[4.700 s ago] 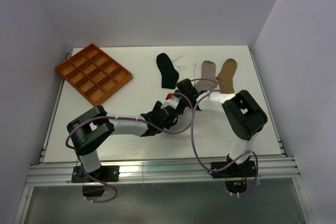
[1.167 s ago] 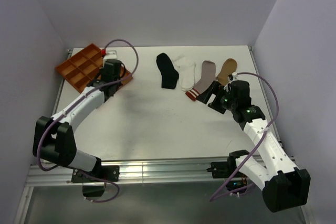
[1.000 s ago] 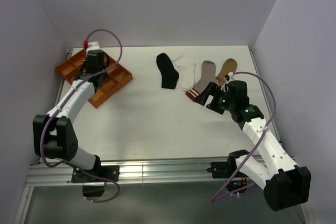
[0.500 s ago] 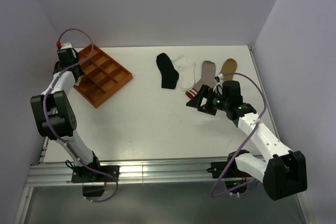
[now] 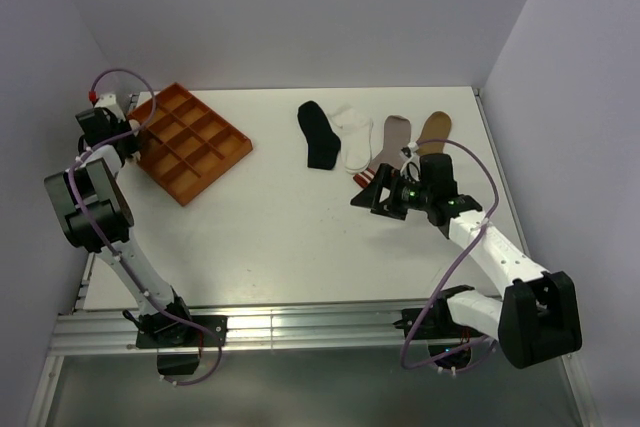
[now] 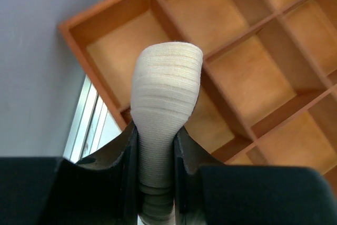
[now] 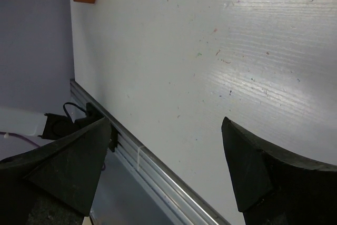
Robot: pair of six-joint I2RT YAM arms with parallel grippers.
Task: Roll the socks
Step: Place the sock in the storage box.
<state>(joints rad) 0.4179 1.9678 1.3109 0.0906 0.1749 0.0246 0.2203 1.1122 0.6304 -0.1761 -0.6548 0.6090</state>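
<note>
Well, the left gripper (image 6: 156,143) is pinching a rolled-up cream sock (image 6: 166,80) between its two fingers. The sock sticks out past the fingertips like a fat little bun. It hangs over the orange tray (image 6: 108,9), close to the box at the tray's corner. I cannot tell if the sock touches the tray. From the top, this gripper is at the far left side of the table (image 5: 280,237), right by the tray's edge.

The right gripper (image 7: 166,125) is spread wide and has nothing in it. It hangs over the bare white table, near the red-striped end of the grey sock (image 5: 388,147).

Four socks lie flat in a row at the back of the table. The black sock (image 5: 318,135) is on the left. The white sock (image 5: 355,139) is just beside it. Then comes the grey sock, and the tan sock (image 5: 433,130) is last on the right. All four are well apart from the tray.
</note>
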